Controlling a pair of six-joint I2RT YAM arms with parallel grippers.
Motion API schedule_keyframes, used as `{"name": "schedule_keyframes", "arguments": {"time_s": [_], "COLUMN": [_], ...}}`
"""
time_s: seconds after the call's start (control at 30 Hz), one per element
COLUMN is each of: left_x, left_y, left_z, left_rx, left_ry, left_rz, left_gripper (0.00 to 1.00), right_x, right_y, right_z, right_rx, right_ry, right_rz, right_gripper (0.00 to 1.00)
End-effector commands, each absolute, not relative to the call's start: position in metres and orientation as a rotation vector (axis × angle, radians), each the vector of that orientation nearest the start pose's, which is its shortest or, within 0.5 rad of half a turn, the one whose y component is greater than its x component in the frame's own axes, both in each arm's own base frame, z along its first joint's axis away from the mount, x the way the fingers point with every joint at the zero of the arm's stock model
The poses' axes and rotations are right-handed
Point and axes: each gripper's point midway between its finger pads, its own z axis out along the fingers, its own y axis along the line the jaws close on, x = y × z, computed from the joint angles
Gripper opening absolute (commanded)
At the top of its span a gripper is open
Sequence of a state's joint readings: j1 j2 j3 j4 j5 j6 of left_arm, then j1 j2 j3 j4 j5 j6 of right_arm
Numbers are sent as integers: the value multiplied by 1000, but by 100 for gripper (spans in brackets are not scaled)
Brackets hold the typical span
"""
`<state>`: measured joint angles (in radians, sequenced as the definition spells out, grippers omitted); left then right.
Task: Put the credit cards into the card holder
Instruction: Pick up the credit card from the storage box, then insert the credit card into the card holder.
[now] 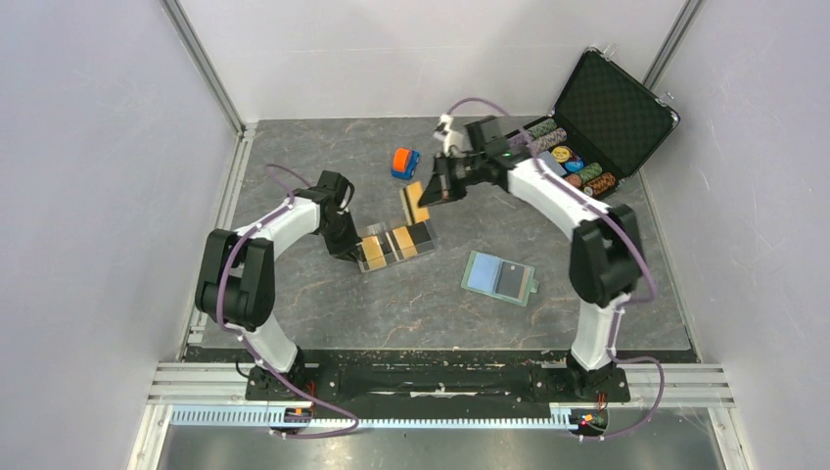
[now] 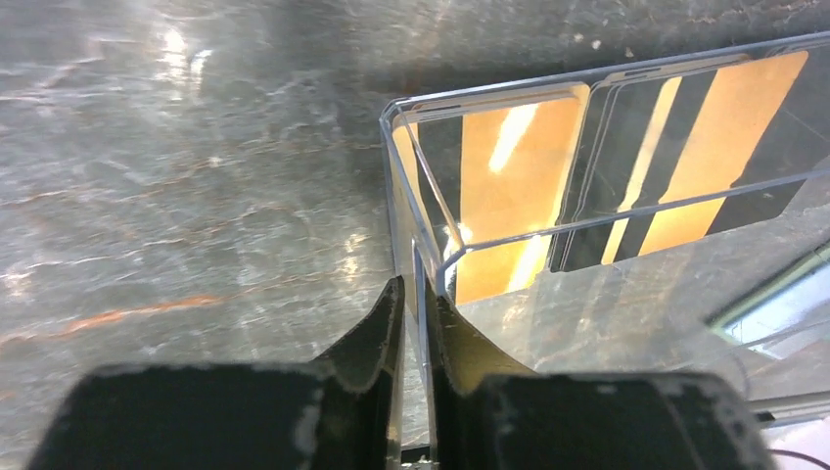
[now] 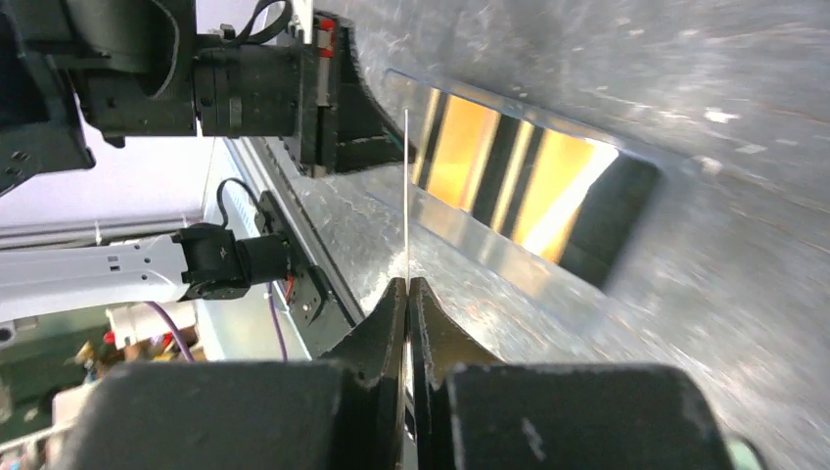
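Grey, marbled counter (image 1: 323, 304) carries everything, with both arm bases bolted along its 6 o'clock edge. The left arm climbs from its base, folds at the elbow out toward 9 o'clock and reaches in toward the middle with the wrist tipped down. The left fingers (image 2: 384, 328) are clamped on the short end wall of the clear plastic rectangular tray (image 2: 399, 196), which runs up between them. The right arm stands at 5 o'clock, arches toward 1 o'clock and bends back to point at 9. The right fingers (image 3: 387, 328) are pressed together on a thin orange-gold rectangular card (image 1: 417, 204), held on edge at the tray's far side; whether it touches the tray I cannot tell.

Nearest of the containers, the sage-green folding card holder (image 1: 480, 272) lies open and flat at 4 o'clock from the tray, apart from it. It is pale blue inside, with one glossy black card (image 1: 511, 280) in it. The tray sits near the counter's middle, holding orange-gold and black cards (image 2: 509, 186) lying flat side by side. Beyond it at 12 o'clock is a small orange-and-blue toy car (image 1: 404, 163). In the far corner at 2 o'clock a black chip case (image 1: 612, 108) stands open, with coloured chips (image 1: 573, 166) in its base.
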<state>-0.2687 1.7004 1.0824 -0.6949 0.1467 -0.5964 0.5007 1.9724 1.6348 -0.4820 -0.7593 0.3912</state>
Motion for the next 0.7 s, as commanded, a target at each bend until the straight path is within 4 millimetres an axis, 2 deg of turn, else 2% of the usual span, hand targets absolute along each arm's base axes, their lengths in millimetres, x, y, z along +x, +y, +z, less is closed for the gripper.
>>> {"name": "schedule_keyframes", "arguments": {"time_s": [0.0,0.1,0.17,0.27,0.37,0.4,0.5,0.67], "left_x": [304,308,310,312,312,312,307,281], "left_y": [-122,-117,-114,-117,-138,-149,-201,-306], "left_z": [73,96,113,136,153,156,160,149], "left_rx": [-382,-377,-375,-354,-288,-250,-85,191], "left_ry": [2804,2730,2680,2620,2597,2597,2618,2670], "left_rz": [-355,-343,-337,-365,-450,-488,-585,-771], "left_gripper": [28,46,53,54,53,53,50,46], "right_x": [355,349,342,326,307,303,290,271], "right_y": [300,266,246,220,199,193,177,158], "right_z": [187,178,170,146,125,122,107,88], "right_rx": [-483,-417,-384,-330,-271,-249,-172,-65], "right_ry": [2373,2384,2393,2442,2470,2467,2464,2471], "right_rz": [1246,1186,1146,1087,1051,1045,1034,1016], "right_gripper": [0,0,0,0,0,0,0,0]}}
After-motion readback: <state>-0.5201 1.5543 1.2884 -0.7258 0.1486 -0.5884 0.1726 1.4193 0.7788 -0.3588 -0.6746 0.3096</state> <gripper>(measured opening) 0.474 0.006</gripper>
